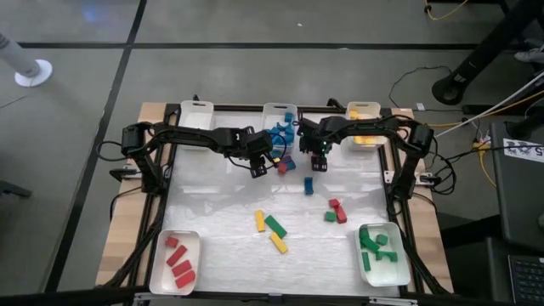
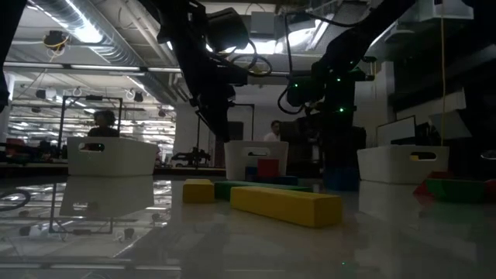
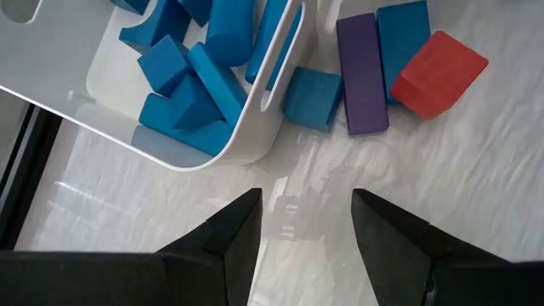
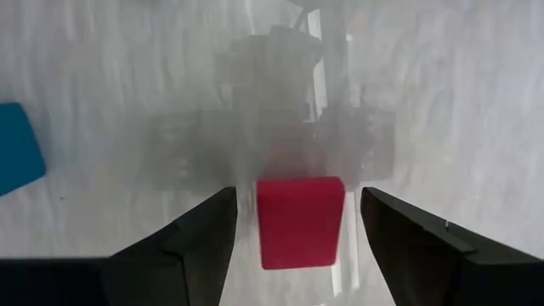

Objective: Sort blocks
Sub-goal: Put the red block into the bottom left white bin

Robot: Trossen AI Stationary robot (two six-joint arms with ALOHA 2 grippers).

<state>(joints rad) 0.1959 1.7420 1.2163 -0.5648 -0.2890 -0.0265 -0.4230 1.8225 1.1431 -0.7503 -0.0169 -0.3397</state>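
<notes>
- Red block [image 4: 299, 221]: small, flat-faced, squarish, solid red, lying on the white table [image 1: 221, 238].
- It sits right between my right gripper [image 4: 297, 246] fingers, a gap on each side; fingers open wide, nothing held.
- In the high view my right gripper [image 1: 319, 160] hangs over the far middle of the table, just beside the blue tray [image 1: 274, 112].
- A blue block [image 4: 17, 161] lies off to one side of that gripper, well clear of the fingers.
- My left gripper [image 3: 304, 229] is open and empty, over bare table beside the blue tray [image 3: 246, 144].
- The tray is full of blue blocks [image 3: 183, 76]: cubes, bars, a rounded piece.
- Ahead of my left fingers, just outside the tray wall: blue cube [image 3: 313, 98], purple bar [image 3: 361, 72], blue bar [image 3: 406, 42], red cube [image 3: 438, 72], packed side by side and touching.
- Mid table: yellow bar [image 1: 278, 243], green bar [image 1: 274, 225], yellow block [image 1: 260, 220], and a red-green cluster [image 1: 336, 212] nearer my right side.
- Near corners: red tray [image 1: 161, 276] with red bars at left, green tray [image 1: 399, 276] with green blocks at right.
- Far right: yellow tray [image 1: 364, 109].
</notes>
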